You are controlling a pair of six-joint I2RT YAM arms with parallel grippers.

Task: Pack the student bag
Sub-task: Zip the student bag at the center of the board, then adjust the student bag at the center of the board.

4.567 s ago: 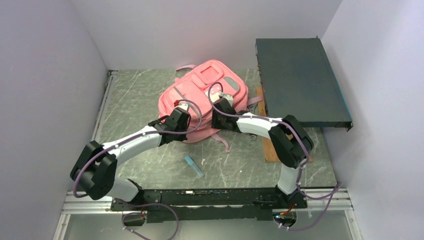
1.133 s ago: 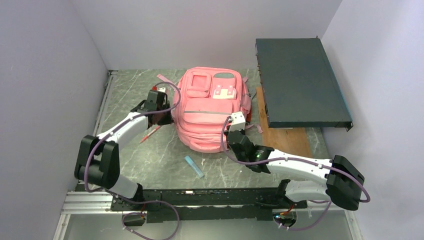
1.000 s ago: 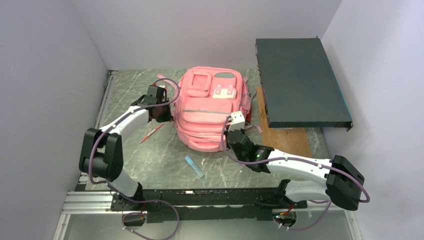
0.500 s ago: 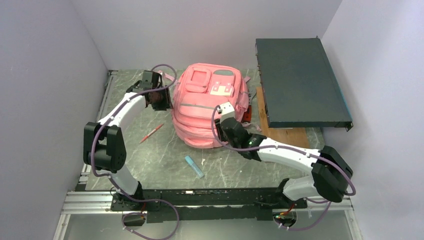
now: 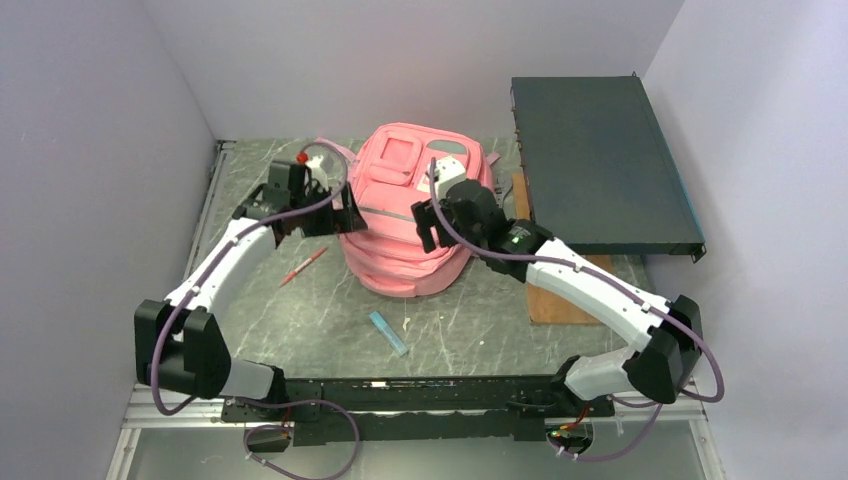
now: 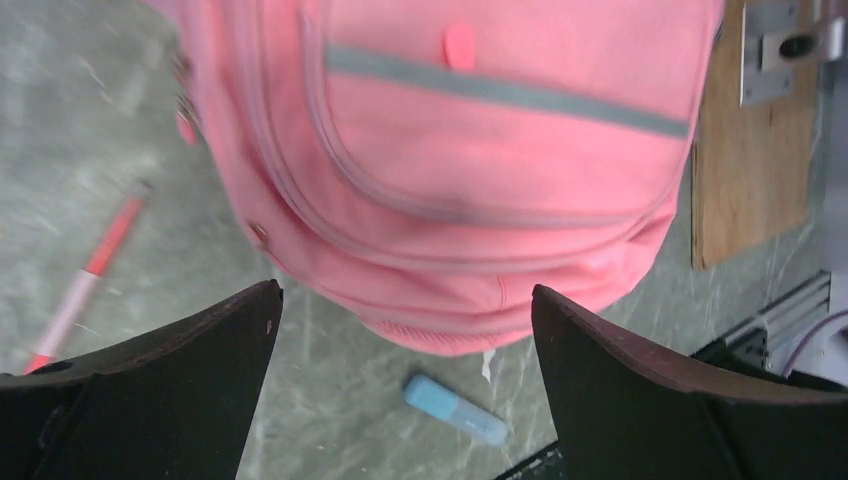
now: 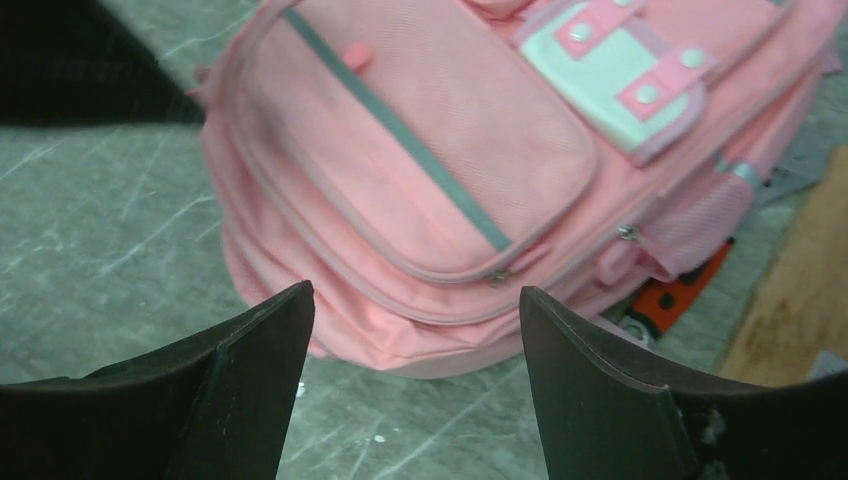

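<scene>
Both arms have swung from its flanks to hover over the large soft pink fabric backpack (image 5: 405, 225), apparently still zipped, mid-way back on the grey marbled bench (image 5: 300, 320). The left hand (image 6: 405, 292) and right hand (image 7: 415, 292) are spread and empty. The red pen (image 5: 303, 267) and small blue stick (image 5: 388, 333) remain unpacked.

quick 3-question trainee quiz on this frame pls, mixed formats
1. True or false: the blue marker lies on the table, apart from the backpack.
2. In the top view, the red pen lies: A left of the backpack, B right of it, C on it.
3. Fill in: the left gripper and right gripper are both ____.
Key: 1 true; 2 A; 3 open.
</scene>
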